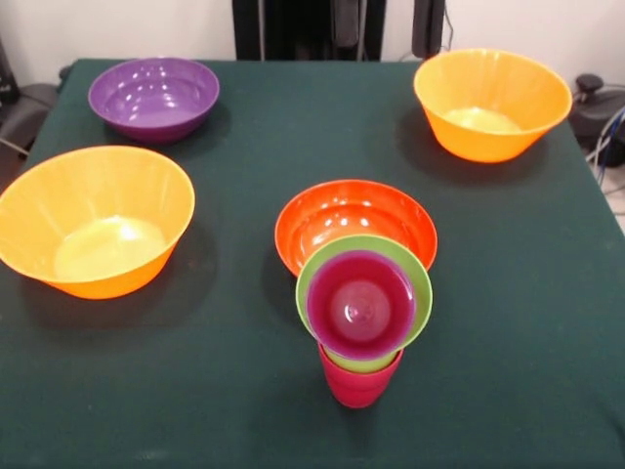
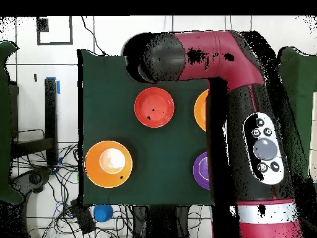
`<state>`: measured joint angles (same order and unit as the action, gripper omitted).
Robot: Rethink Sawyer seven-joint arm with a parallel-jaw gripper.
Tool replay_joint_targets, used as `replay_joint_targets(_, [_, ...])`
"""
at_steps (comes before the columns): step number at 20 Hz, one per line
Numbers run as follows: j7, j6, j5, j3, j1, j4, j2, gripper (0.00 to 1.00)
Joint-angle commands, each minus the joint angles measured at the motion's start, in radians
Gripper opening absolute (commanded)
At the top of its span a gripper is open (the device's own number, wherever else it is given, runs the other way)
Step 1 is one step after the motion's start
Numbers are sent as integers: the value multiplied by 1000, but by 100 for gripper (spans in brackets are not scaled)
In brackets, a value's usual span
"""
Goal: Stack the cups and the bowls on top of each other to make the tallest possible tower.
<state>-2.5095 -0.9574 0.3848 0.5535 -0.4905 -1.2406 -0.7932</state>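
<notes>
Cups [image 1: 361, 337] stand nested in a short tower near the front middle of the dark green bench [image 1: 508, 322] in the front view: a crimson cup [image 1: 357, 388] at the bottom, a lime green rim [image 1: 363, 362] showing just above it, a wider lime green piece [image 1: 418, 283] higher up, and a purple piece [image 1: 360, 305] seated inside that, its mouth open upward. Just behind the tower, seeming to touch it, sits the red-orange bowl [image 1: 354, 217]. Well apart on one side rests a large orange bowl [image 1: 95, 221], with the purple bowl [image 1: 154, 97] beyond it near the far edge; the other large orange bowl [image 1: 492, 103] occupies the opposite far corner. From overhead, the red and black arm [image 2: 247, 93] reaches across the bench and hides part of it, including the spot where the tower would be; a small blue bowl [image 2: 103, 212] lies off the bench among cables. The jaws are not visible in either view, so whether they are released or clenched cannot be told.
</notes>
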Motion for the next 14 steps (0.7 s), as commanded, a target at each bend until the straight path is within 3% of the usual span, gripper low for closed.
replay_joint_targets(1, [15,-20,20,-68,30,-106,31,100])
replay_joint_targets(14, [58,-6,47,-91,31,-56,64,100])
